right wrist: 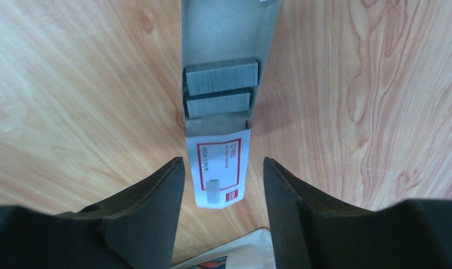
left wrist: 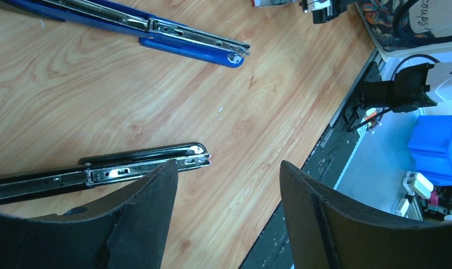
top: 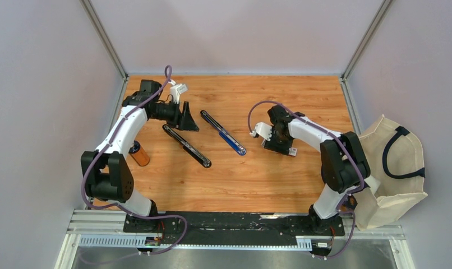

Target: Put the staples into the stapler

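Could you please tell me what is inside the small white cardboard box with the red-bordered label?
Its grey inner tray is slid out of the small white cardboard box, showing two blocks of grey metal staples, one behind the other. Anything still inside the box itself is covered.

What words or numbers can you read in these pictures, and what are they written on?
Nothing can be quoted for sure.
Label on the staple box: red-framed print, too small and blurred to read.
On the cloth bag: a few dark letters, turned and cut off at the picture's edge, not readable.
On the blue stapler and the black stapler: no words show.
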### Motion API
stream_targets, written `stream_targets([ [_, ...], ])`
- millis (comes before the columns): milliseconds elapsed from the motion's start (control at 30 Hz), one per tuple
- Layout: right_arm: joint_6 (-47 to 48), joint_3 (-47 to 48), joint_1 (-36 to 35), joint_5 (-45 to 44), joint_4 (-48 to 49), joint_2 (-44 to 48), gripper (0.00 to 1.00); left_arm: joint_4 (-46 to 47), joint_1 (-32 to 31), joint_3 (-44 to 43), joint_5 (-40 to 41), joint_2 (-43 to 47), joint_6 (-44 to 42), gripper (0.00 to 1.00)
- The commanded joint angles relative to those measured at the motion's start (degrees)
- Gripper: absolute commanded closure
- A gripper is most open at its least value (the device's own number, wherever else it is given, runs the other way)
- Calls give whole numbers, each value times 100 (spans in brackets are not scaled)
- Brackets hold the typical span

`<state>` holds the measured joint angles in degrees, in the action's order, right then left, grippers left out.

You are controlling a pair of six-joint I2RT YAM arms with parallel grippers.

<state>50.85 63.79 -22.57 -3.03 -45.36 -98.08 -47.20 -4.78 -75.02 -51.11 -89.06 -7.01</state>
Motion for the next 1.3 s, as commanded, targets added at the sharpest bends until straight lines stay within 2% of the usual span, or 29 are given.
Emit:
stream_targets([
  [0,311,-42,-11,-338,493,-228,39,-105,100,110,-215,371,-231,25],
  [100,320,-208,-2,-541,765,-185,30,-114,143,163,-267,424,-266,25],
  [200,355,-586,-2,-550,1090,25,25,-114,196,225,-320,459,-266,25],
  [467,215,-1167,16,-972,2267,149,23,62,240,330,-426,495,-161,25],
  [633,65,-1088,24,-972,2470,131,23,97,258,383,-470,494,-161,25],
  [800,4,-1044,24,-1393,3059,-35,23,141,267,410,-540,451,-135,25],
  [933,-14,-947,33,-1254,2789,8,23,158,275,427,-584,433,-134,25],
  [1033,-101,-842,68,-841,2123,420,24,158,275,436,-619,433,-135,25],
  [1267,-979,-104,262,758,890,870,29,185,284,436,-672,389,-143,25],
])
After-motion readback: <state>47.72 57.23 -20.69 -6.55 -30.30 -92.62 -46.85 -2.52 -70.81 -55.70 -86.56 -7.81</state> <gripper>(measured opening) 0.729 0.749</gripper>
